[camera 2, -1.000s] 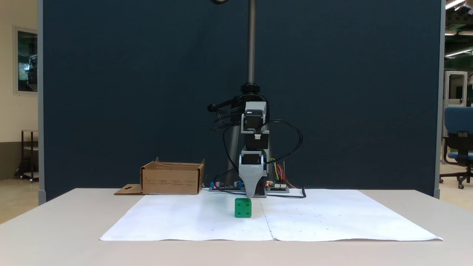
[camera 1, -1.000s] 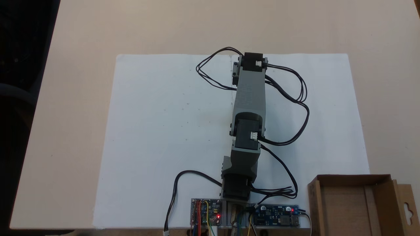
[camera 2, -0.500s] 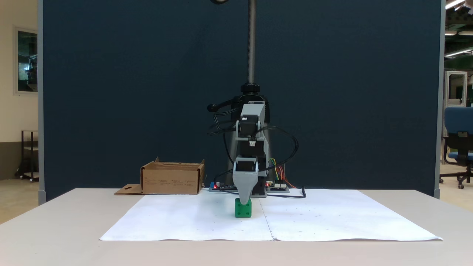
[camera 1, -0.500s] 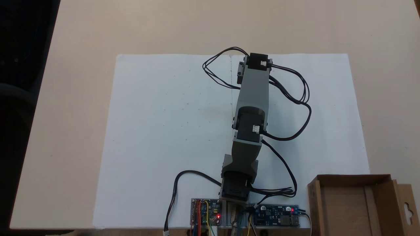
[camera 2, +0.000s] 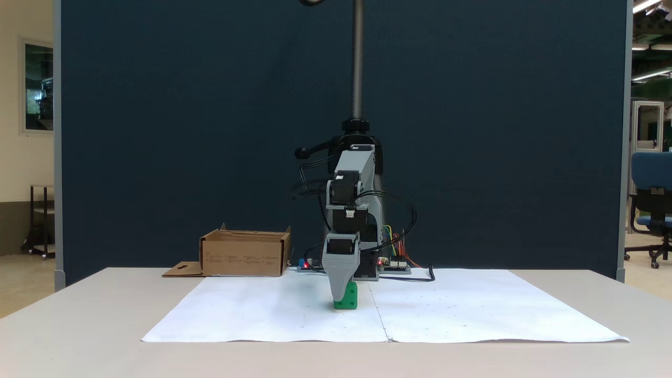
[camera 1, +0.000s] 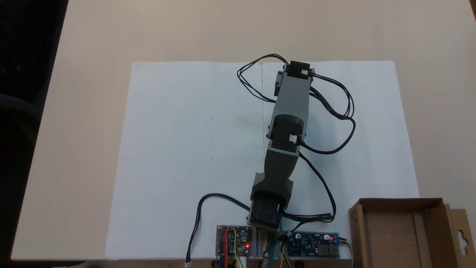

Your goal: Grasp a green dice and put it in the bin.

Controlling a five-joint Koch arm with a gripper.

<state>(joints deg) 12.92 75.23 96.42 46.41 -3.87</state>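
The green dice point(camera 2: 348, 301) sits under the bent-down arm; the gripper point(camera 2: 340, 295) overlaps it at 10 o'clock, its opening and grip impossible to tell.

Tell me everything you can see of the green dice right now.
The green dice, a small bright green plastic-looking cube, sits upright on the white paper sheet near its centre crease. Several dark pips show on the face toward the camera. The grey gripper has come down in front of its upper left part, hiding it; the jaws' grip cannot be judged. The cardboard box stands apart.

Dark blue partition point(camera 2: 210, 131) behind beige table point(camera 2: 79, 325); blue office chair point(camera 2: 651, 194) at right
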